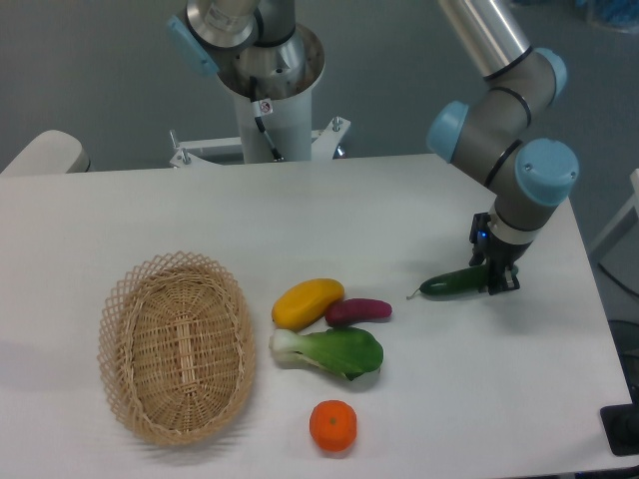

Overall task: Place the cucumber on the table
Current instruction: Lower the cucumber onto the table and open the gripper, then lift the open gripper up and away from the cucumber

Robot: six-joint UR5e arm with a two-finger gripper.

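The dark green cucumber [451,284] lies nearly level at the right side of the white table [329,215], its thin stem tip pointing left. My gripper [497,278] points down over the cucumber's right end, fingers closed around it. I cannot tell whether the cucumber rests on the tabletop or hangs just above it. The gripper's fingertips are small and dark, partly hidden behind the cucumber's end.
An oval wicker basket [176,345] sits at the left. A yellow vegetable [308,302], a purple eggplant [357,311], a bok choy [331,351] and an orange [333,425] cluster in the middle front. The robot base [268,90] stands at the back.
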